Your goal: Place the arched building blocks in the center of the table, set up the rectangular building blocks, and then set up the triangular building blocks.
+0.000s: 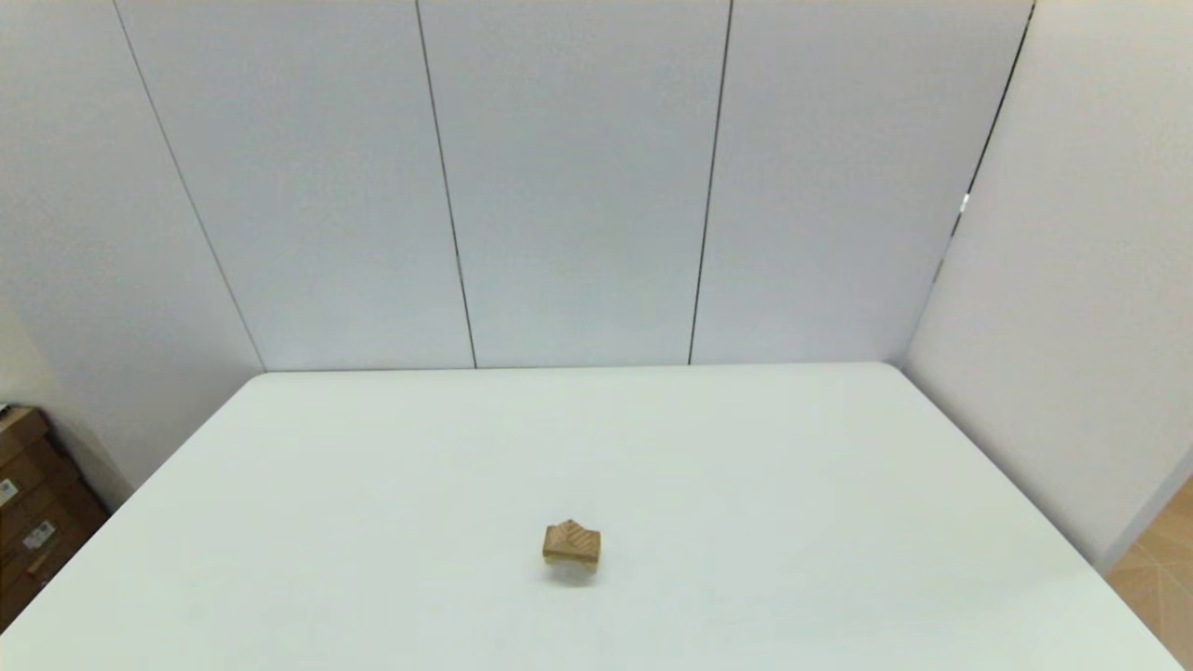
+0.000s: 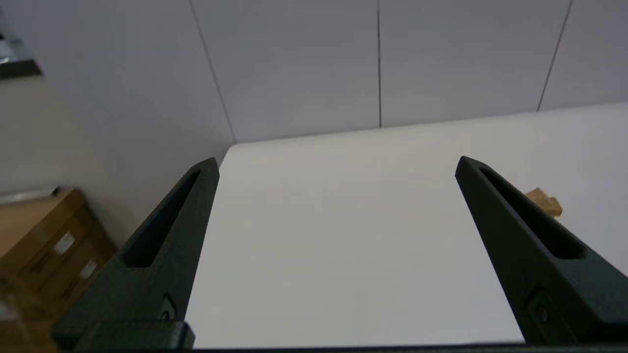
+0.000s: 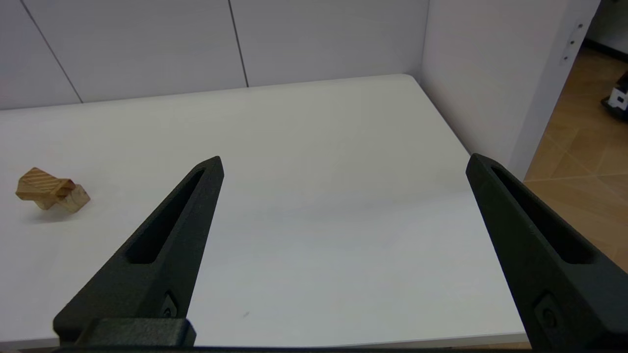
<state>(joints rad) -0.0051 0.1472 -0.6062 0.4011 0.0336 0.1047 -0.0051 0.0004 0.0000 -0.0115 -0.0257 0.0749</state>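
Centrally, stacked tan wooden blocks (image 1: 571, 544), grained

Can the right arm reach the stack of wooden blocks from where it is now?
Probably yes. The right gripper has its jaws wide open and holds nothing, and only bare table lies between it and the block stack. The stack sits off to one side, so the arm must swing over.

White panelled walls (image 1: 578, 177) behind; cardboard boxes (image 1: 33, 503) left; wood-tone floor (image 1: 1160, 568) right
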